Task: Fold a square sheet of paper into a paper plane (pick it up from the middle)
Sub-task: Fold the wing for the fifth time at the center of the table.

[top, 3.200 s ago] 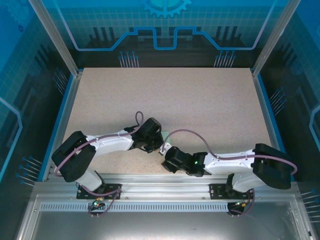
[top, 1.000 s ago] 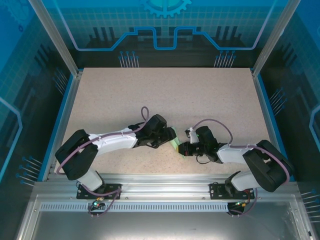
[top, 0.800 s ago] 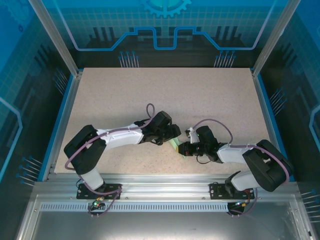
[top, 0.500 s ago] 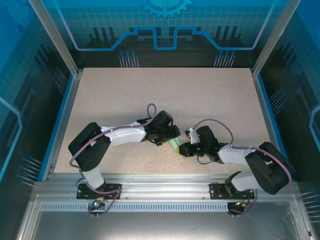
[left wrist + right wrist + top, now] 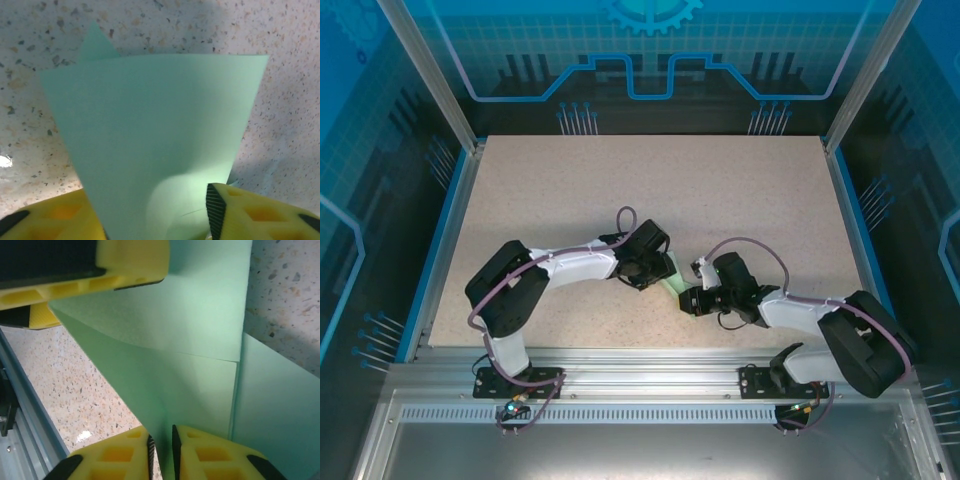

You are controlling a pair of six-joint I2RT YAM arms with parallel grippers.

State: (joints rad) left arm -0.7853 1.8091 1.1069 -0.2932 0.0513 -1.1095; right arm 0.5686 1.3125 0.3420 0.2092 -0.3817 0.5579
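The square sheet of paper, pale mint green and folded into overlapping flaps, sits on the table between my two grippers. In the left wrist view the sheet rises as a wide bulging flap between the yellow fingers. My left gripper stands open around it. In the right wrist view a creased ridge of the sheet runs into the narrow gap of my right gripper. Those jaws are slightly apart. A left finger lies over the flap's far edge. A paper plane is out of view.
The speckled tabletop stretches away behind the grippers. A metal rail runs along the near edge, close to the right gripper. Blue walls border the table left and right.
The left arm has pushed rightward onto the paper and its jaws have opened around the flap. The right jaws, wider open before, have narrowed on the paper.
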